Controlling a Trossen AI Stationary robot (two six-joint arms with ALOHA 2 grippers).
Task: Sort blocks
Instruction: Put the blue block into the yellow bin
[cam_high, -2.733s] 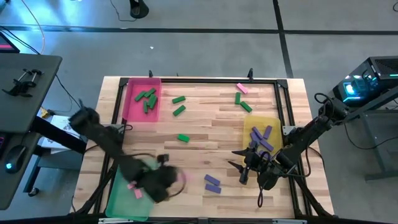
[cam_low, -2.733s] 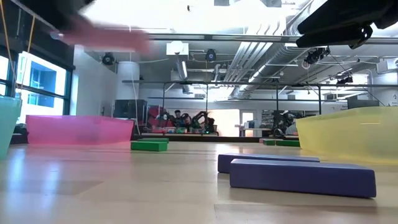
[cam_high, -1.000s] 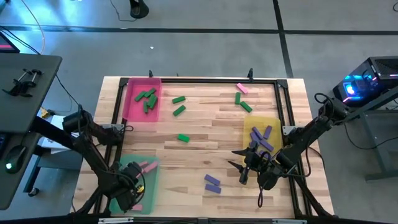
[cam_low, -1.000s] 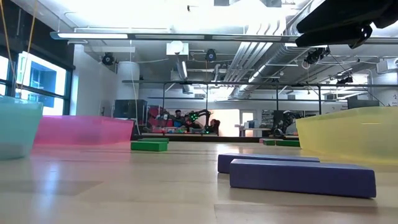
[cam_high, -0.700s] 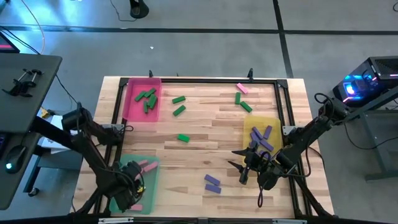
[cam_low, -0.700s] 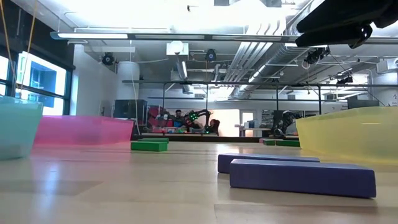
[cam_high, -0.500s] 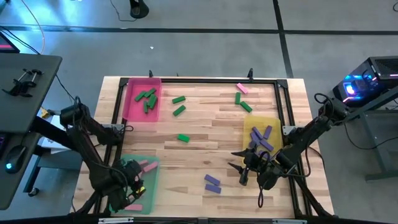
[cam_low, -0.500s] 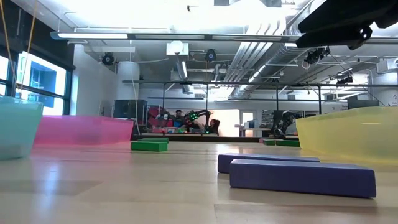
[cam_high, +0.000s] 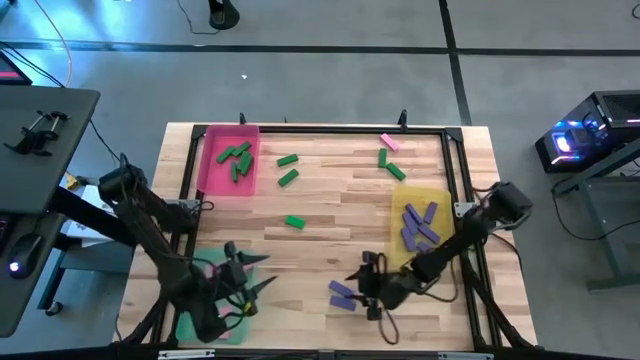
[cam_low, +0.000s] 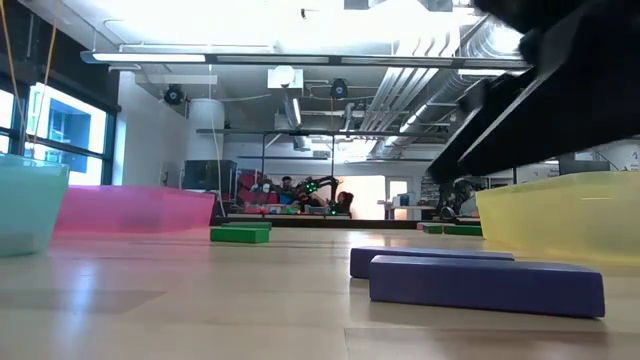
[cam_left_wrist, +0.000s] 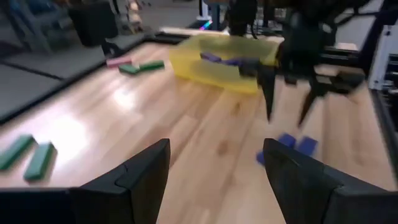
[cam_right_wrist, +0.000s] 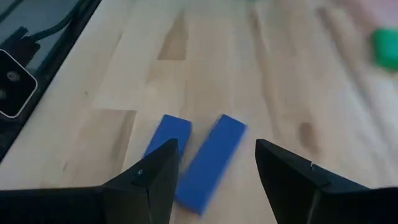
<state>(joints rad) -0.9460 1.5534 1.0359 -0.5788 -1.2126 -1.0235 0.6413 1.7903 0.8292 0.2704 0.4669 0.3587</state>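
Two purple blocks (cam_high: 342, 294) lie side by side on the table near its front edge; in the right wrist view they are the blocks (cam_right_wrist: 202, 155) just ahead of my fingers. My right gripper (cam_high: 361, 290) hovers open right beside them, on their right. My left gripper (cam_high: 248, 272) is open and empty at the right edge of the green tray (cam_high: 190, 325). Loose green blocks (cam_high: 288, 168) and one pink block (cam_high: 390, 142) lie farther back. The pink tray (cam_high: 212, 175) holds green blocks, and the yellow tray (cam_high: 432, 195) holds purple ones.
Another green block (cam_high: 294, 222) lies mid-table, and two more (cam_high: 390, 165) lie behind the yellow tray. A black frame (cam_high: 330, 130) rims the table. Bare wood lies between the two grippers. My left arm hides most of the green tray.
My left gripper has opened over the green tray, then risen and swung toward the table's right. My right gripper has moved from the yellow tray's near end toward the table's left, down to the two purple blocks, staying open.
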